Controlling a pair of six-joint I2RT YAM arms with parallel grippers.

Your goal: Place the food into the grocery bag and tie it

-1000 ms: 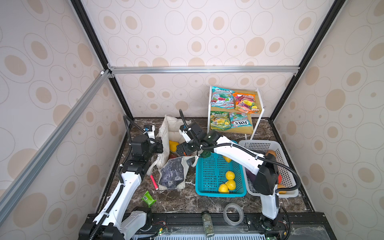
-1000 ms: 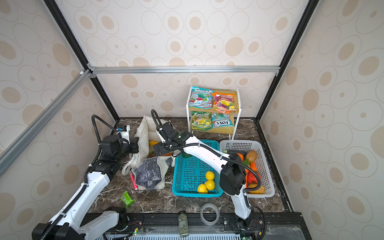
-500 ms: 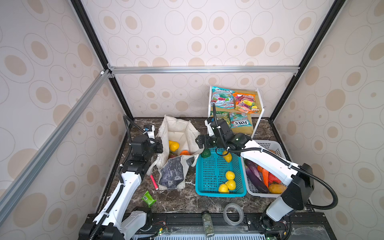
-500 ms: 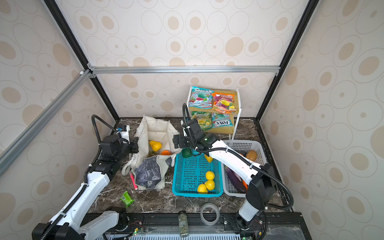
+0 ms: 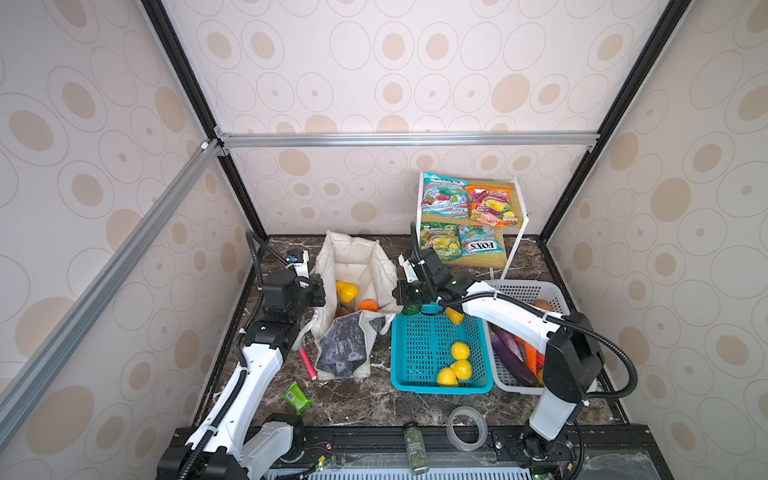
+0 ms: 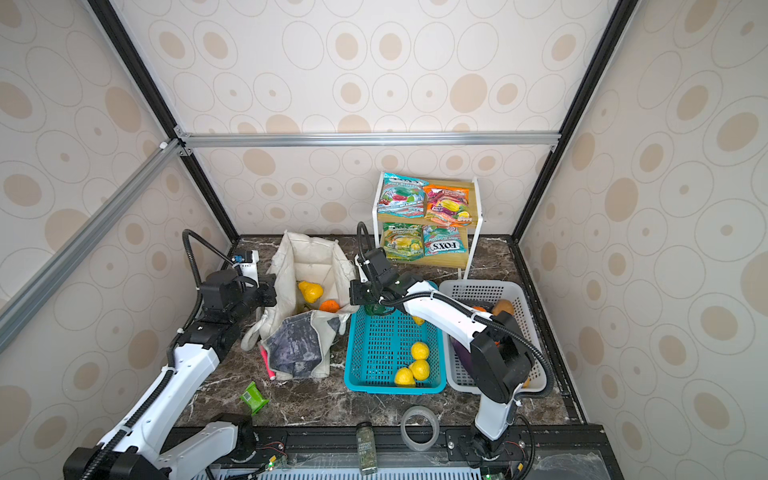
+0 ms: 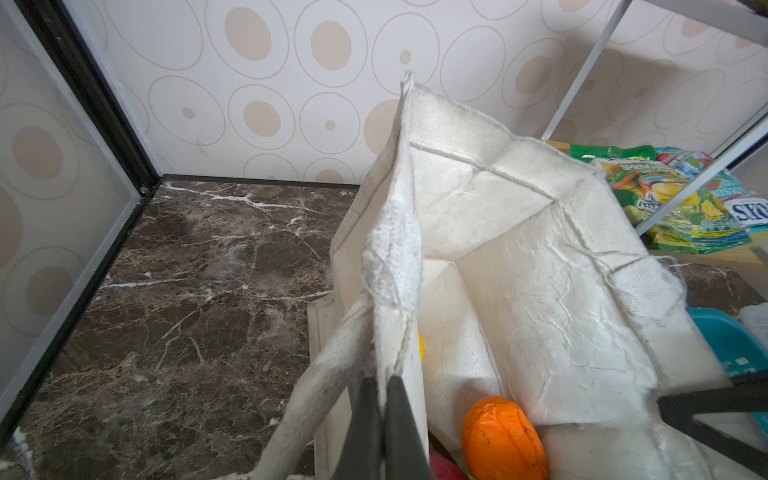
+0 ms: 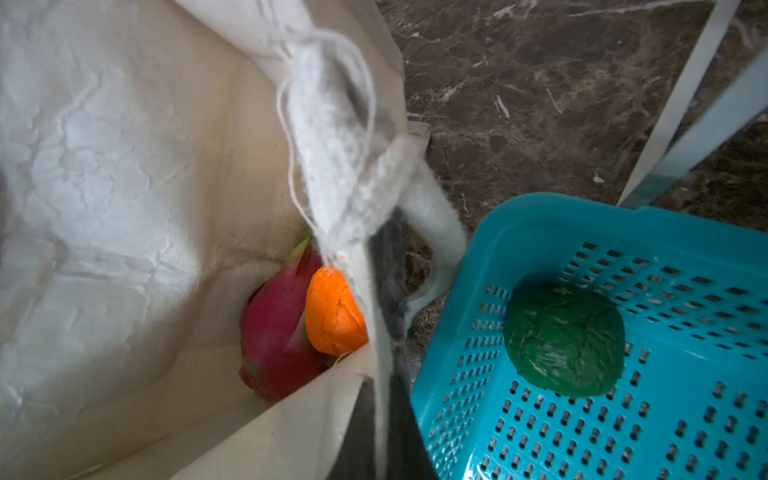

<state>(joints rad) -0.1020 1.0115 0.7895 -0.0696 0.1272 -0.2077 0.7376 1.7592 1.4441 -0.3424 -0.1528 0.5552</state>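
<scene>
The grocery bag stands open at the back left, its dark panel folded down in front. Inside lie a yellow fruit, an orange fruit and a pink dragon fruit. My left gripper is shut on the bag's left rim beside a strap. My right gripper is shut on the bag's right rim, next to the teal basket. That basket holds a green fruit and yellow lemons. Candy packets lie on the shelf rack.
A white basket with purple and orange vegetables stands right of the teal one. At the front edge lie a tape roll and a spice jar. A green packet and a pink stick lie near the left arm.
My right gripper has moved from over the bag's mouth to its right rim and shut on the fabric. The bag's mouth now stands wider. The left arm has not moved.
</scene>
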